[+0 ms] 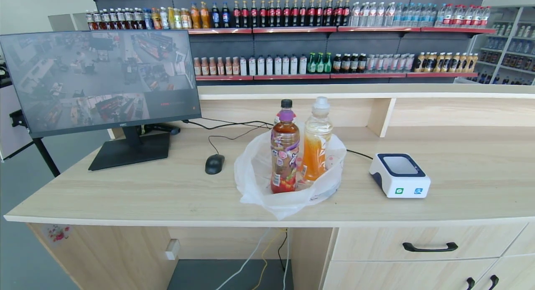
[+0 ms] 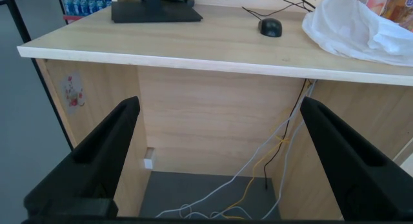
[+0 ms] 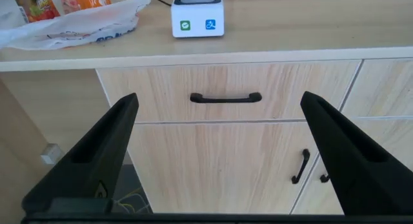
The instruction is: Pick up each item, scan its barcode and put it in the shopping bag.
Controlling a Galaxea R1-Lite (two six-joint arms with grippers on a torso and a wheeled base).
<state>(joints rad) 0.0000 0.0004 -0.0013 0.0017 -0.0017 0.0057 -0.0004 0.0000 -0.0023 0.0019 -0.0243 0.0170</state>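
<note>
White, translucent plastic forms the shopping bag, which sits crumpled and open-mouthed at the middle of the pale wood-grain counter. Two bottles stand upright inside it, just beside each other. The tea bottle has a black cap, a purple neck band, reddish-brown liquid and a many-coloured label. At its 3 o'clock, the orange drink bottle has a white sports cap, a clear upper part and an orange lower part.

In the head view the barcode scanner, a white box with a dark blue rim around its window, lies at 3 o'clock from the bag and apart from it. A black mouse lies at 9 o'clock from the bag, and a monitor stands at 10 o'clock. Shelves of bottled drinks fill the wall at 12 o'clock.

The left gripper hangs below the counter edge before the open recess with its loose cables. Its jaws are spread wide and hold nothing. The right gripper hangs before the drawer front with the black handle, its jaws likewise spread wide and empty.
</note>
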